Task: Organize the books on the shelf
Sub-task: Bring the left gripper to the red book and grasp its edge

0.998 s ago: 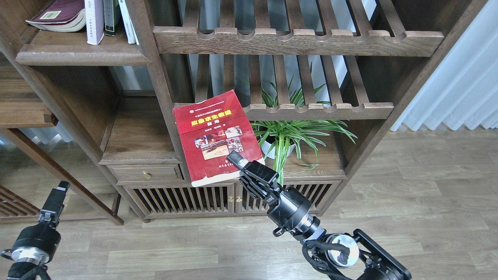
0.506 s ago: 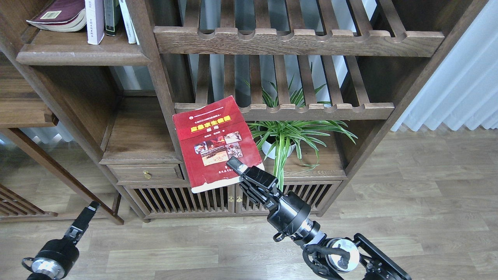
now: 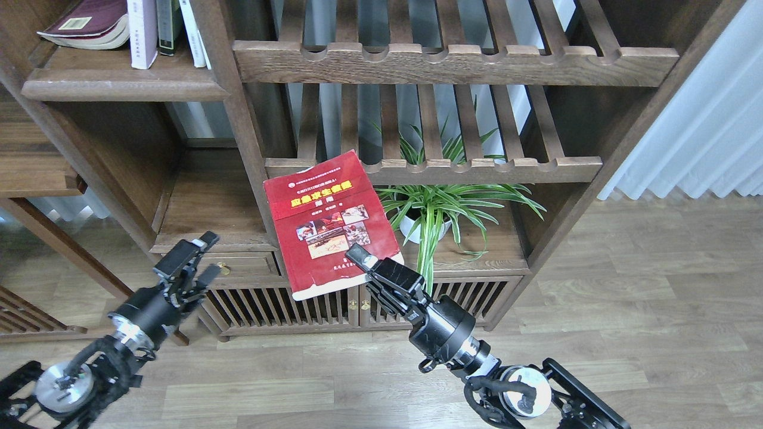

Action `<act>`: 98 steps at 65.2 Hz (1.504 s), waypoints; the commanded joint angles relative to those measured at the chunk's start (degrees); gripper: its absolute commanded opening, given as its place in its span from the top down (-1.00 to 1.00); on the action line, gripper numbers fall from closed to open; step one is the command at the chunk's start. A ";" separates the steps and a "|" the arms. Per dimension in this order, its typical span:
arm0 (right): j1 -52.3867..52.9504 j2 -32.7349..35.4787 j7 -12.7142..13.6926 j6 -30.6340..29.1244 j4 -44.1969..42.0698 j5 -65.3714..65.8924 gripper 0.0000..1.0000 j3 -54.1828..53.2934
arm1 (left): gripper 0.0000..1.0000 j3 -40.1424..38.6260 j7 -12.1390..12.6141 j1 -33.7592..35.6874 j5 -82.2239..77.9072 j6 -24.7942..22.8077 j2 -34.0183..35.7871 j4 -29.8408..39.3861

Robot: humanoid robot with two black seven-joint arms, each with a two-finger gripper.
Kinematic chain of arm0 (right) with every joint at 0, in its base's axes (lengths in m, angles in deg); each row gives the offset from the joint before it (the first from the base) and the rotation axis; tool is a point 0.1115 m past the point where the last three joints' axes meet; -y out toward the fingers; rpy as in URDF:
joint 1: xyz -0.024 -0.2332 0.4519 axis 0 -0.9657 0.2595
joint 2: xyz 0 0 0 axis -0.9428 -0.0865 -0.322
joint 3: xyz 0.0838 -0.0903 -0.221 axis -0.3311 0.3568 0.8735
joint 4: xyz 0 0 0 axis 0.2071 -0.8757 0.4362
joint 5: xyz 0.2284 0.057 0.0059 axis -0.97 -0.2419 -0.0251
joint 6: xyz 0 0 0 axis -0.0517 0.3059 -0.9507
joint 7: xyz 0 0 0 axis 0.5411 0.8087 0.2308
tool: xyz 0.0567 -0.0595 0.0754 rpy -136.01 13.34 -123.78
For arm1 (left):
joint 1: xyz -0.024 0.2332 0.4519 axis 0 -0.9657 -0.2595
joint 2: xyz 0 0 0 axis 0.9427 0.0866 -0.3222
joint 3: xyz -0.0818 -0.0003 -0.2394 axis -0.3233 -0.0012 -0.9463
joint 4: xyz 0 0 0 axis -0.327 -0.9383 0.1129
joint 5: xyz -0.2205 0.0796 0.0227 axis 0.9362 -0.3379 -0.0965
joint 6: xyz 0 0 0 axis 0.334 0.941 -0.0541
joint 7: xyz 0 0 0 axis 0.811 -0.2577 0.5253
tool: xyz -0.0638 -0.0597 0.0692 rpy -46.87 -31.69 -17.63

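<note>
My right gripper (image 3: 365,263) is shut on the lower right corner of the bright red book (image 3: 328,220) with a yellow title and small photos, holding it face up in the air in front of the cabinet. My left gripper (image 3: 202,262) is open and empty at the lower left, near the small drawer. The dark-brown shelf (image 3: 119,80) is at the upper left. A dark maroon book (image 3: 89,24) lies flat on it, and a pale lavender-white book (image 3: 143,33) stands upright beside it.
More upright books (image 3: 185,27) stand next to the lavender one. Slatted racks (image 3: 453,59) with notched rails fill the middle. A potted spider plant (image 3: 435,208) stands just right of the red book. A drawer knob (image 3: 223,268) sits by my left gripper.
My left arm has swung up and to the right, from the lower left corner toward the drawer. The red book and my right gripper have sunk slightly and hardly moved since.
</note>
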 commanded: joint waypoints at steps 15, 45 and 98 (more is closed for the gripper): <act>-0.74 0.00 -0.01 0.00 -0.39 -0.23 0.97 0.37 | -0.96 -1.55 9.51 -7.14 7.59 -0.09 4.90 10.62; -2.59 0.00 2.36 0.00 -0.39 0.20 0.97 1.25 | -1.00 -3.57 12.19 -6.18 0.56 -0.09 1.56 14.41; -6.10 0.00 3.42 0.00 -0.39 2.67 0.97 4.15 | -0.43 0.21 11.27 -6.53 -12.36 -0.09 -10.57 8.87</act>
